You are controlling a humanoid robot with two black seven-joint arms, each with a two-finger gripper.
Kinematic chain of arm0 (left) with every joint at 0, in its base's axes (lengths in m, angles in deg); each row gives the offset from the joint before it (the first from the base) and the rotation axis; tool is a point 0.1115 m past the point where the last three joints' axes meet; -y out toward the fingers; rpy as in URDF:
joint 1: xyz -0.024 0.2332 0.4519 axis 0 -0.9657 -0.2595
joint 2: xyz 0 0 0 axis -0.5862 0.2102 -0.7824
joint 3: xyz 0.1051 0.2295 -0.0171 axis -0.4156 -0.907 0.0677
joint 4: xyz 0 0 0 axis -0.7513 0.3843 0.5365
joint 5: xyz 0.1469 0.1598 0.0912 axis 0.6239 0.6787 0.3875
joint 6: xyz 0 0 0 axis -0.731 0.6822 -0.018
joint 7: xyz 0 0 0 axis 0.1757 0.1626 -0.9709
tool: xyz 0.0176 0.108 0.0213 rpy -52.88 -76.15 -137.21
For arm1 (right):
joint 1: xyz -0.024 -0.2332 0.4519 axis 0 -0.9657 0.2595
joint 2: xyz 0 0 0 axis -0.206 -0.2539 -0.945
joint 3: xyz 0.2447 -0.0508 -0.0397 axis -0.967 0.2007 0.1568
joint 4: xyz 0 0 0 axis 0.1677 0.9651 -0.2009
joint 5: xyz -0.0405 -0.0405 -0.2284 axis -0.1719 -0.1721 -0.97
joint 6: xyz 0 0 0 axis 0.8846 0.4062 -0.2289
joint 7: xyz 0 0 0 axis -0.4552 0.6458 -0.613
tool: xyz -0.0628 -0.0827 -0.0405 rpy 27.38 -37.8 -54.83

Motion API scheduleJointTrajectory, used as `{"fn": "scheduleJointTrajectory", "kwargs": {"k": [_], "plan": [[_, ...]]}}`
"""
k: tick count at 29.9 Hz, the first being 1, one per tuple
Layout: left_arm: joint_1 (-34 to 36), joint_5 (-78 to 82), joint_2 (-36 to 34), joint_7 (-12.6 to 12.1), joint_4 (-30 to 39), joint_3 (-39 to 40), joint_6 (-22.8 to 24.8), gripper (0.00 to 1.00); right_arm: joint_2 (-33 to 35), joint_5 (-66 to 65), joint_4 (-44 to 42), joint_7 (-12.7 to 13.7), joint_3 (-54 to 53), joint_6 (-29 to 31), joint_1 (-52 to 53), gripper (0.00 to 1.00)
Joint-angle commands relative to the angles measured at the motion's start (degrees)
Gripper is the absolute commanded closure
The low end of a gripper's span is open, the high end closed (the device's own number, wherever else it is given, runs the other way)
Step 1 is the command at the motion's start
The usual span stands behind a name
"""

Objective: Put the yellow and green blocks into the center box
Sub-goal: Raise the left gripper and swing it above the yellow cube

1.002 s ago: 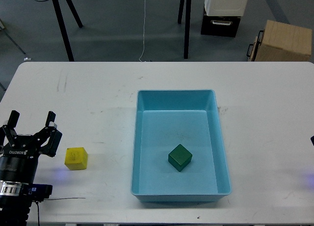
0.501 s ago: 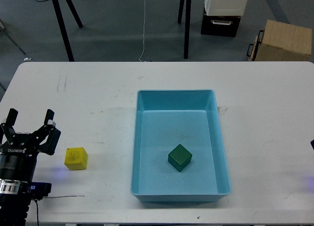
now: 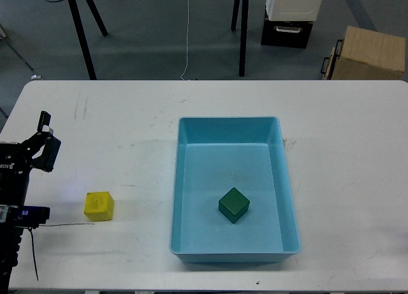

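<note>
Moved: left claw (image 3: 39, 136) slid up and toward the left edge of the frame since a second ago, so now only one finger (image 3: 44, 122) really shows and the other is cut off at the frame edge
Left claw state: honestly can't tell if it's spread or clenched from this angle, nothing visible in it
Right claw: out of frame
Yellow block (image 3: 99, 205): sitting on the white table (image 3: 115, 128) at lower left, same spot as before, below and right of the left claw, well apart from it
Green block (image 3: 234, 205): inside the blue box (image 3: 278, 147), lower middle of its floor, turned a bit diagonal, not touching the walls
Blue box: centre of the table, long side running top to bottom of the frame
Yellow vs box: block is left of the box, clear gap between them
</note>
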Motion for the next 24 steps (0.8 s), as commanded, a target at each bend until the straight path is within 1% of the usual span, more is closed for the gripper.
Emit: {"fn": "scheduleJointTrajectory", "kwargs": {"k": [1, 5, 7, 12, 15, 16, 18, 20, 22, 24], "plan": [[0.45, -0.11, -6.05, 0.56, 3.69, 0.59, 0.0, 0.0, -1.48, 0.01, -0.54, -0.09, 0.94, 0.0, 1.94, 0.01], [2.99, -0.11, -13.61, 0.65, 5.2, 1.73, -0.22, 0.0, -3.59, 0.01, -0.54, -0.09, 2.7, 0.0, 2.73, 0.01], [4.05, -0.11, -17.03, 0.21, 5.2, 1.47, -2.33, 0.0, -3.77, 0.01, -0.54, -0.09, 3.05, 0.0, 2.73, 0.01], [5.55, 0.94, -26.96, 0.04, 7.13, 0.25, -3.74, 0.0, -3.77, 0.01, -0.19, -0.18, 2.88, 0.0, 2.73, 0.01], [8.96, 3.05, -34.86, -0.05, 8.63, -3.08, -6.81, 0.0, -3.95, 0.09, 0.07, -0.18, 2.96, 0.0, 2.73, 0.01], [11.42, 3.58, -37.59, -0.22, 8.54, -5.36, -7.51, 0.0, -4.29, 0.01, 0.25, -0.18, 2.96, 0.0, 2.73, 0.01], [17.65, 3.93, -42.25, -0.14, 8.45, -12.29, -7.61, 0.0, -5.26, 0.01, 0.69, -0.18, 2.88, 0.0, 2.73, 0.01], [25.55, 4.28, -45.95, -0.14, 8.19, -20.64, -7.43, 0.0, -5.79, 0.01, 0.95, -0.18, 2.88, 0.0, 2.73, 0.01], [34.6, 4.99, -48.68, -0.31, 7.58, -30.21, -7.61, 0.0, -6.14, 0.01, 1.21, -0.18, 2.88, 0.0, 2.73, 0.01], [44.27, 6.83, -49.66, -0.4, 6.52, -41.98, -7.78, 0.0, -6.41, 0.01, 1.48, -0.18, 2.88, 0.0, 2.73, 0.01]]}}
